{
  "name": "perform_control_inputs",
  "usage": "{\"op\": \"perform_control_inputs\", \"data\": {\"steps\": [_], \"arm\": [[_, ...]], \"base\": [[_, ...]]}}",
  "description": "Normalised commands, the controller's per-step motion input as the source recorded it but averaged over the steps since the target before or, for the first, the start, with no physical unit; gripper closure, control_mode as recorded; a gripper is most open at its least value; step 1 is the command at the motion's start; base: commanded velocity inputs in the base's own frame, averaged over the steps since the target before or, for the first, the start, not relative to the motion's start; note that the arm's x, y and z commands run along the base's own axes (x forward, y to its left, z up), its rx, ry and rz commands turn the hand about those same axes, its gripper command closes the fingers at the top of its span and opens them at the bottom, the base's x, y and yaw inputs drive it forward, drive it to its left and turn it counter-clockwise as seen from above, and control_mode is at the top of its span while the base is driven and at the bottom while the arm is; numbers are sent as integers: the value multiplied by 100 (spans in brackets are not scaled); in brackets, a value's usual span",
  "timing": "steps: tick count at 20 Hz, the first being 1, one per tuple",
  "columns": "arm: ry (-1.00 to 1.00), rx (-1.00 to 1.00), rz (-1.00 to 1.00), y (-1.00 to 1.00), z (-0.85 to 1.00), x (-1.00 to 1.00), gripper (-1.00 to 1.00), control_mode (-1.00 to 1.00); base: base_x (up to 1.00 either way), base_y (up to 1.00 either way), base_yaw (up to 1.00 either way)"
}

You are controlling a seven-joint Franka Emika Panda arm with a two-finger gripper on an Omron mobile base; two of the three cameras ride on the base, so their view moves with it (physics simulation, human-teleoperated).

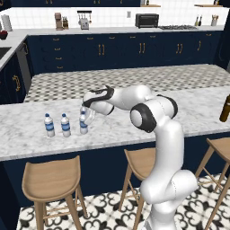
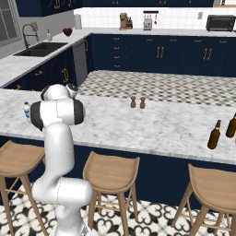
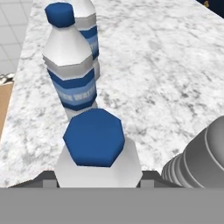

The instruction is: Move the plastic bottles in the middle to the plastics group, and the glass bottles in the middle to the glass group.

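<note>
Three plastic bottles with blue label bands and blue caps stand in a row at the left of the marble counter (image 1: 134, 130): one (image 1: 49, 125), a second (image 1: 65, 125) and a third (image 1: 83, 123). My gripper (image 1: 85, 113) reaches down over the third bottle (image 3: 97, 146) and is shut on it just under the cap. The other two (image 3: 72, 78) line up beyond it in the hand view. A plain greyish ribbed bottle (image 3: 201, 157) stands close beside the held one. Two dark-brown long-necked glass bottles (image 2: 214, 135) (image 2: 231, 125) stand far off at the counter's right end.
Two small brown shakers (image 2: 138, 102) stand mid-counter near the far edge. Wooden stools (image 1: 51, 182) line the near side under the counter. My own arm hides most of the bottle row in the right base view, where one bottle (image 2: 27, 111) peeks out.
</note>
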Motion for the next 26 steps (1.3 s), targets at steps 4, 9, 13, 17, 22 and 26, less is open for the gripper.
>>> {"op": "perform_control_inputs", "data": {"steps": [4, 9, 13, 17, 22, 26], "arm": [[0, 0, 0, 0, 0, 0, -100, -100], [0, 0, 0, 0, 0, 0, -100, -100], [0, 0, 0, 0, 0, 0, -100, -100], [0, 0, 0, 0, 0, 0, -100, -100], [0, 0, 0, -13, 3, -2, -100, -100], [0, 6, 0, -22, 17, -10, -100, -100]], "base": [[0, 0, 0], [0, 0, 0], [0, 0, 0], [0, 0, 0], [0, 0, 0], [0, 0, 0]]}}
